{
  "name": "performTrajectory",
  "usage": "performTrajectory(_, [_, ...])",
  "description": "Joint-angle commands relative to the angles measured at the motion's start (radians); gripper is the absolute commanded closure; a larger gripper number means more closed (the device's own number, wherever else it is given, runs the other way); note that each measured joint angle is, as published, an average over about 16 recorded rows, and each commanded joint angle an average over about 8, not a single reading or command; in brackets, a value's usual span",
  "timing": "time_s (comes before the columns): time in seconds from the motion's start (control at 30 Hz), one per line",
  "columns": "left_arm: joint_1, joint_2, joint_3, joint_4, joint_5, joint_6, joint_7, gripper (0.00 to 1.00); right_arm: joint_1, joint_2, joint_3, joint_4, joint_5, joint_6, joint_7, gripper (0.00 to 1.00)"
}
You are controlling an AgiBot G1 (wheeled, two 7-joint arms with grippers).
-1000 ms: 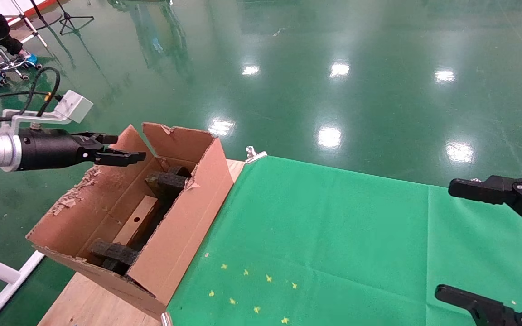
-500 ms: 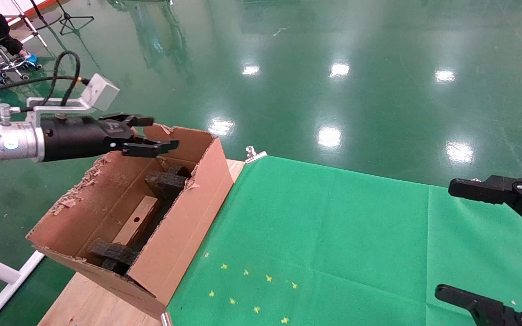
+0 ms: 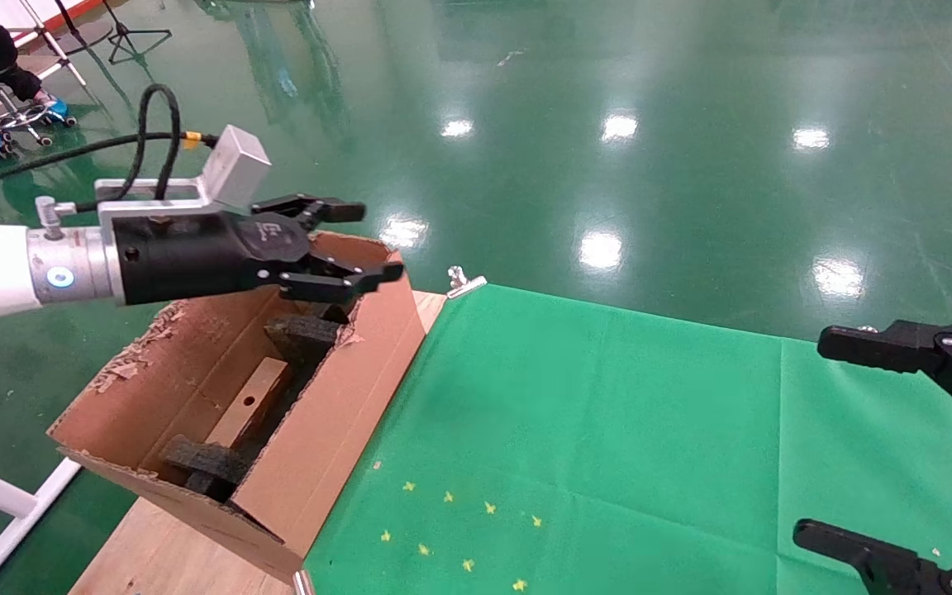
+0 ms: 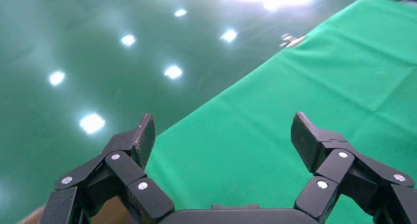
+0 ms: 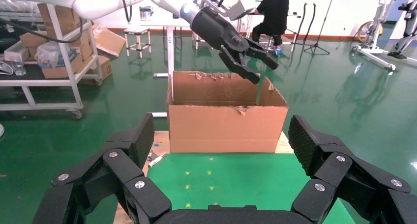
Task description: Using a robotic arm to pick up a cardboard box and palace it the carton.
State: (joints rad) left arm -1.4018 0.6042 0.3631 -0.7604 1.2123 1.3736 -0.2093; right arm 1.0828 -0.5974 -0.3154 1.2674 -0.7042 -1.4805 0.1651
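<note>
The carton (image 3: 327, 413) is large and brown with ragged edges, and it stands at the table's left end. It also shows in the right wrist view (image 5: 226, 123). A small oblong brown cardboard box (image 3: 249, 402) lies inside it between black foam blocks (image 3: 302, 335). My left gripper (image 3: 368, 244), with its silver module (image 3: 232, 175) and black cable, is open and empty above the carton's far end. In its own view (image 4: 223, 135) only green cloth lies between the fingers. It also shows in the right wrist view (image 5: 253, 62). My right gripper (image 3: 815, 438) is open and empty at the right edge, as its own view (image 5: 221, 135) shows.
A green cloth (image 3: 608, 430) covers the table right of the carton, with small yellow marks (image 3: 451, 529) near the front. Bare wood (image 3: 162, 554) shows under the carton. A metal clip (image 3: 461, 281) sits at the cloth's far corner. A person and stools stand far off on the green floor.
My left arm has moved right and slightly up, from beside the carton's far left flap to above its far end. Its fingers stay open. The right arm has not moved.
</note>
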Motion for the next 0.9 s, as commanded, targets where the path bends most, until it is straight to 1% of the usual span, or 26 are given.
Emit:
performTrajectory(0.03, [0.022,0.0,-0.006,-0.035,-0.032,0.008,0.001,0.0,0.0,0.0,0.0,0.0,0.0,0.0,0.0,0.0])
performTrajectory(0.9, [0.309,0.007,-0.079,-0.494,-0.454,0.115,0.02,0.0,0.0,0.0,-0.001,0.0,0.0,0.0,0.0,0.0])
